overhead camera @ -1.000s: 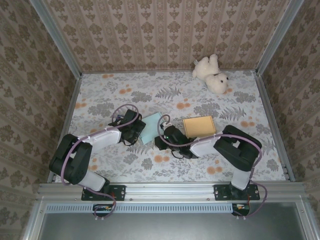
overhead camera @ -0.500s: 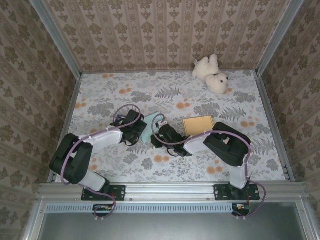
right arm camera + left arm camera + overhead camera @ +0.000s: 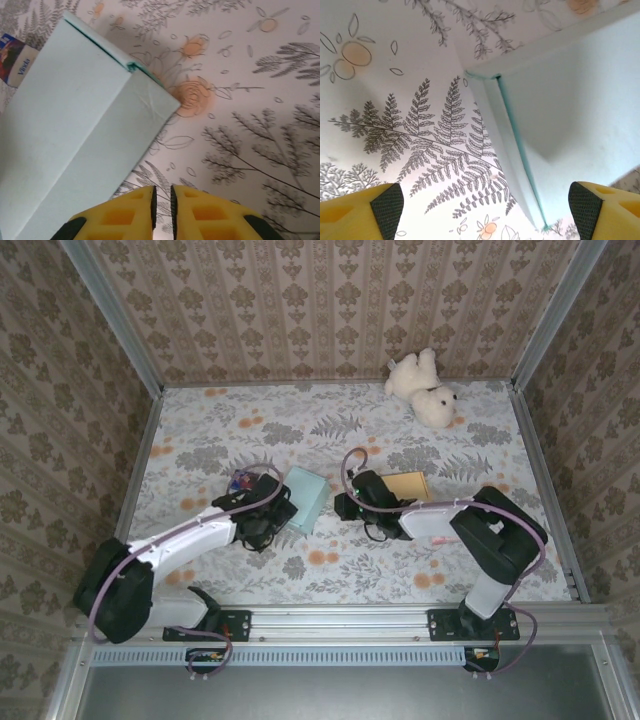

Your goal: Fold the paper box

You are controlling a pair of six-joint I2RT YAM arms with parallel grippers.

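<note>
Left end effector (image 3: 486,207); paper box (image 3: 570,100) cropped

Your tabletop (image 3: 300,420) in fern-and-orange-blossom print, damask-papered walls (image 3: 330,300) closing you in at 9, 12 and 3 o'clock, metal corner posts (image 3: 113,315) at 11 and 1, aluminium rail (image 3: 340,618) along 6 o'clock, soft even light

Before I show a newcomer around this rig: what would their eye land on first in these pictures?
First, the pale teal paper box at mid-table, with the left tool open wide at its edge. Then the white teddy bear lying in the far right corner, set against the busy floral wallpaper.
</note>
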